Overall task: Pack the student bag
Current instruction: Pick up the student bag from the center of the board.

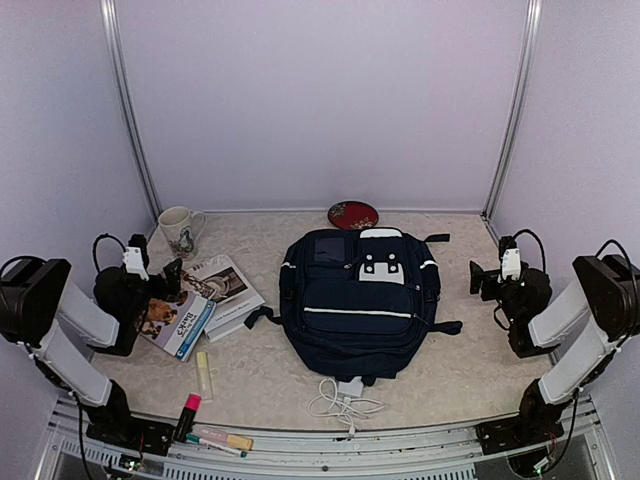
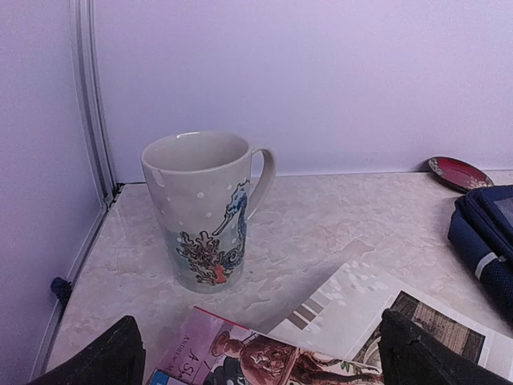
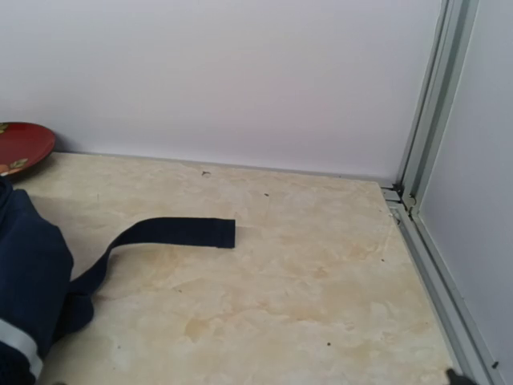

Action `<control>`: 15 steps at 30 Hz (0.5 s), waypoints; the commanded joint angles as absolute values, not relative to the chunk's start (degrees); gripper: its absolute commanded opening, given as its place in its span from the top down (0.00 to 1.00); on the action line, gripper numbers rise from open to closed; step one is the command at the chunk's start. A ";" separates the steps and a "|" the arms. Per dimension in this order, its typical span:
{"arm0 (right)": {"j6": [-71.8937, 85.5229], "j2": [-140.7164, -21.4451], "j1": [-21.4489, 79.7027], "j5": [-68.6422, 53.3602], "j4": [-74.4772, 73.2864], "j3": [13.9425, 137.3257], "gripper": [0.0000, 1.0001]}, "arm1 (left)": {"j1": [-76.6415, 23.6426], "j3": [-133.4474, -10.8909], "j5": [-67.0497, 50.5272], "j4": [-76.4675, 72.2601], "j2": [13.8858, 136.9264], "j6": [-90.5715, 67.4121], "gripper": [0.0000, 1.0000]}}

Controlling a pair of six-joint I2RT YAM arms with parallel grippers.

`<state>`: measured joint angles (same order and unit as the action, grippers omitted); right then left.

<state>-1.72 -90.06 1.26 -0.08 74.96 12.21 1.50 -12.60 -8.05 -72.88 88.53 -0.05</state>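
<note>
The student bag [image 1: 360, 305], a large navy backpack with a white top patch and a thin white stripe, lies flat in the middle of the table. Its edge shows in the left wrist view [image 2: 485, 241] and the right wrist view [image 3: 28, 281], where a black strap [image 3: 168, 233] trails onto the table. My left gripper [image 1: 172, 275] hovers open over the books left of the bag, its black fingers [image 2: 417, 353] spread wide with nothing between them. My right gripper [image 1: 480, 278] is open to the right of the bag, over bare table, holding nothing.
A seahorse mug [image 1: 180, 230] [image 2: 210, 210] stands back left, and a red plate [image 1: 352, 214] lies behind the bag. Three books [image 1: 180, 320] [image 1: 228, 285] lie at the left. A yellow highlighter [image 1: 203, 374], a pink marker [image 1: 188, 412], pens [image 1: 222, 440] and a white charger cable [image 1: 345, 400] lie near the front edge.
</note>
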 commanded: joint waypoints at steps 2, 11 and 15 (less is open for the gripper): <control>-2.02 -90.60 0.44 0.02 76.47 13.17 0.00 | 1.81 -13.71 -7.21 -74.62 89.08 -0.53 0.01; -1.76 -90.53 0.00 -1.24 75.79 13.39 0.00 | 1.85 -13.84 -7.28 -74.58 89.17 -0.58 0.01; -1.98 -83.76 0.07 -0.77 66.12 16.31 0.00 | 1.76 -14.02 -8.00 -74.16 88.61 -0.27 0.01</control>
<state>-1.72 -89.65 0.84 -0.69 74.04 12.73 1.48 -12.62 -8.05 -72.88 88.53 -0.05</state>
